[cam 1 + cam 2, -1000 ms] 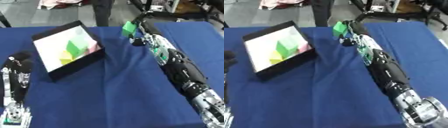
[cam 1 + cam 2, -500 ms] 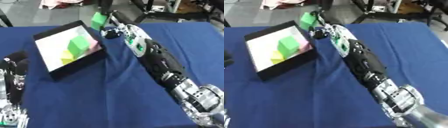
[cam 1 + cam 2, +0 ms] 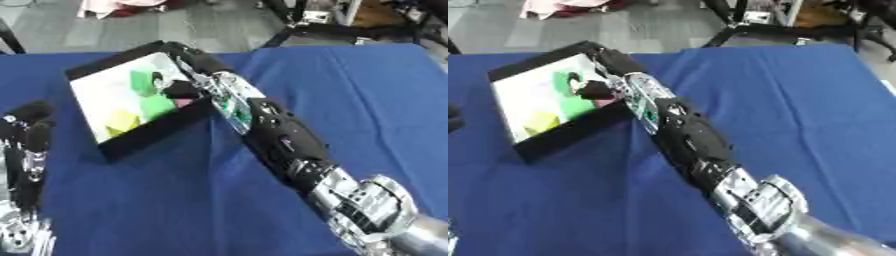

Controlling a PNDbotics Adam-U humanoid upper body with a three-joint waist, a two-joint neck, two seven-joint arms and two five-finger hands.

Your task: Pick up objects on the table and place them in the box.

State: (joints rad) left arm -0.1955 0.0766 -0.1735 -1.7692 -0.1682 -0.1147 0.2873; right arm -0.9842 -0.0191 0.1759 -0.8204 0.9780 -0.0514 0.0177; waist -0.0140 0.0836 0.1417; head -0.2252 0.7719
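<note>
Presently noted: right hand (image 3: 179, 90) reaching over the right wall of the box (image 3: 149, 135), fingers curled dark against the contents; whether closed round the green block (image 3: 142, 80) or merely beside it cannot be told from either view; block lies inside the box, at the far part, touching or just beside the hand. Also inside: a second green piece (image 3: 156, 106), a yellow-green piece (image 3: 122, 121) toward the near corner, a trace of pink (image 3: 185, 102) under the hand. Left hand (image 3: 26, 145) idle at the lower left edge, fingers bent and raised, holding nothing. Blue-covered table (image 3: 350, 100) otherwise carrying only the box in these views.

Handling, judged only: blocks look light, rigid, flat-faced, likely foam or plastic; not fragile; smooth faces possibly slippery; best taken across two opposite flat faces, thumb against fingers, not by an edge or corner. Box appears light enough to shift if nudged by the forearm lying across its wall.
</note>
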